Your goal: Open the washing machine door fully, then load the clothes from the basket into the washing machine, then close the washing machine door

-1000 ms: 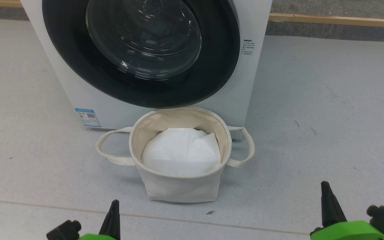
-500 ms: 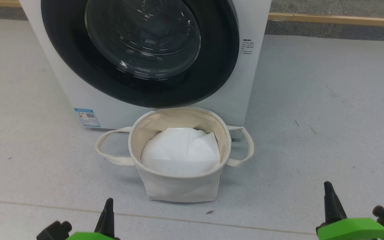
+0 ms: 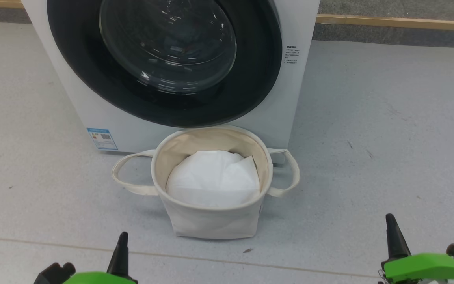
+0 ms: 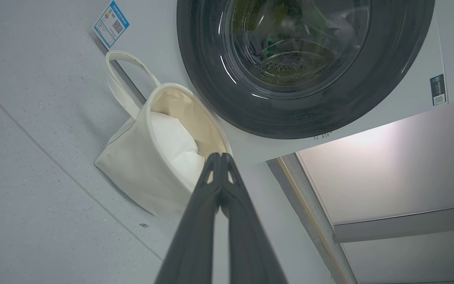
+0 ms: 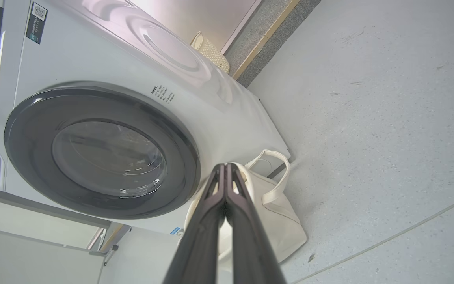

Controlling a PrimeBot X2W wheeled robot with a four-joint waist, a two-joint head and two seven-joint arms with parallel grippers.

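Observation:
The washing machine (image 3: 302, 98) stands at the top of the head view. Its door (image 3: 250, 79), a black rim around clear glass, lies flush against the front. The cream basket (image 3: 211, 221) sits on the floor right before it, handles out to both sides. Inside the basket a white sheet (image 3: 211, 181) shows; the clothes are hidden. My left gripper (image 3: 123, 235) is shut at the lower left, and my right gripper (image 3: 388, 217) is shut at the lower right. Both are well short of the basket and hold nothing. The wrist views show each pair closed: left gripper (image 4: 220, 156), right gripper (image 5: 226, 166).
A blue label sticker (image 3: 101, 138) marks the washer's lower left corner. A wooden skirting strip (image 3: 396, 21) runs along the far wall. Grey floor (image 3: 388, 130) spreads to the right of the washer. A woven basket (image 5: 211, 51) stands behind the machine.
My left gripper has slid left and slightly higher in the head view, and my right gripper has drifted slightly right. Basket and door stay as they were.

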